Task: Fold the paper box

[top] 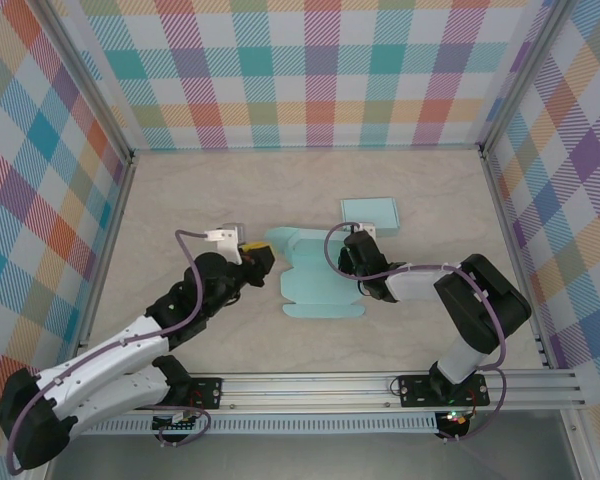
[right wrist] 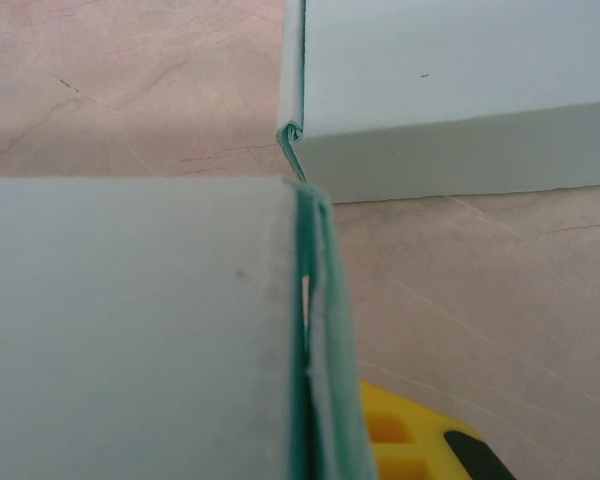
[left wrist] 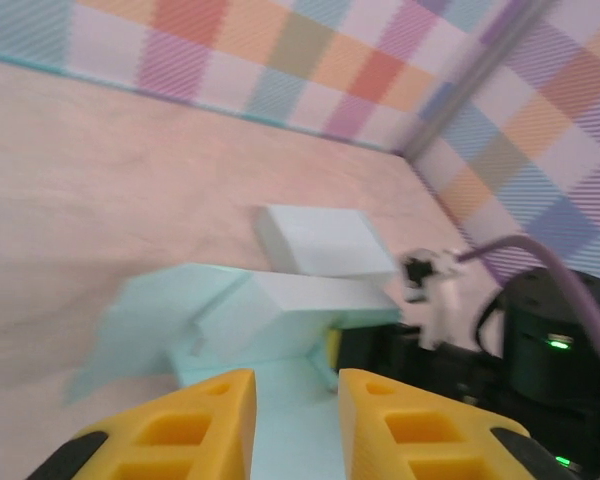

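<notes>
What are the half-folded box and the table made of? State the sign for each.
The half-folded box: thin matte pale-teal card or paper; sharp creases, layered edges. The table: probably smooth laminate, pale veined print; the look leaves it open.

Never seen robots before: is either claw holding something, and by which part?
The right gripper is shut on the paper box, pinching its folded-up right side flap. The left gripper stands open at the left edge, holding nothing.

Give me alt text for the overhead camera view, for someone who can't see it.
A partly folded light blue paper box lies on a beige table, the left gripper at its left edge, the right gripper at its right. A smaller blue box sits beyond it.
</notes>
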